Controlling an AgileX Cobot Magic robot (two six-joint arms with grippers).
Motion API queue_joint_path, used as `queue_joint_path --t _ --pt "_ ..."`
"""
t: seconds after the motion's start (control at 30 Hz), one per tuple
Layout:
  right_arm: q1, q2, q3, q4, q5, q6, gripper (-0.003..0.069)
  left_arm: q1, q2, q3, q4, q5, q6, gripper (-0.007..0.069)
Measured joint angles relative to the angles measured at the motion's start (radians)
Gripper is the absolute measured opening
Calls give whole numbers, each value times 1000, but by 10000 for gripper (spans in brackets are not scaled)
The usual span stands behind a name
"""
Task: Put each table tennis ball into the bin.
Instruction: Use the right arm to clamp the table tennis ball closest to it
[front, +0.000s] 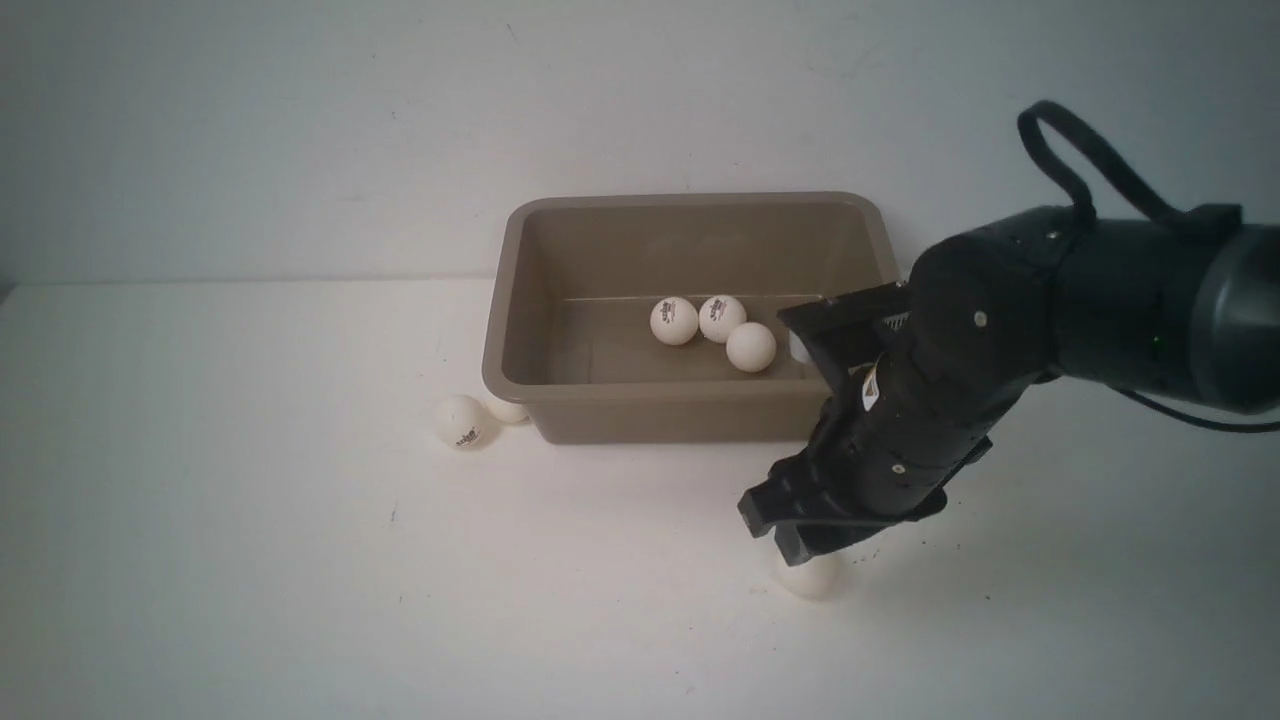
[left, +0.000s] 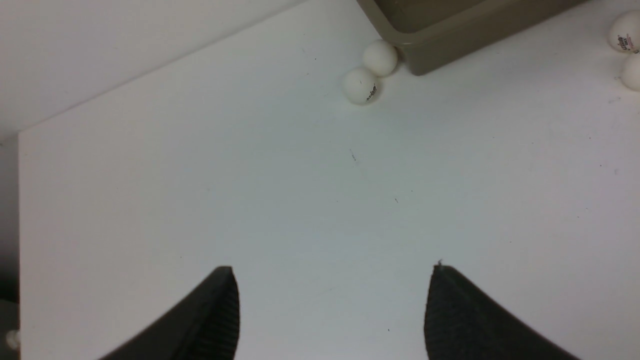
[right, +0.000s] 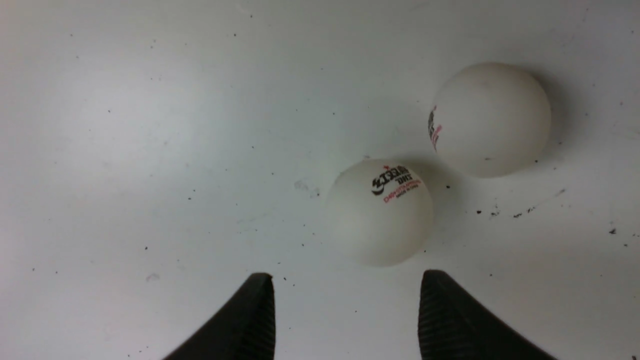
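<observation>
White table (front: 250, 560): three balls (front: 722, 318) seen in bin (front: 690, 205), two at its corner. Right gripper (right: 347, 274) spread, empty, over loose ball (right: 380, 212) (judged light, slick); pinch advised across equator. Left gripper (left: 332, 267) spread, empty.

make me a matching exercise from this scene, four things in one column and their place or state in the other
1 bin
2 left gripper
3 right gripper
4 leftmost ball

a open, nothing between its fingers
b resting on the table, not binned yet
c open, a logo ball just ahead of it
d taupe, balls inside

pairs: 1-d, 2-a, 3-c, 4-b
</observation>
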Motion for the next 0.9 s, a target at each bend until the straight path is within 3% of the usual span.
queue_joint_path --t 0.73,0.9 --pt "41 98 -14 -115 -27 109 358 0 0 0 -67 -1 93 447" --pt "41 98 -15 -94 -29 96 358 0 0 0 -71 -1 95 447"
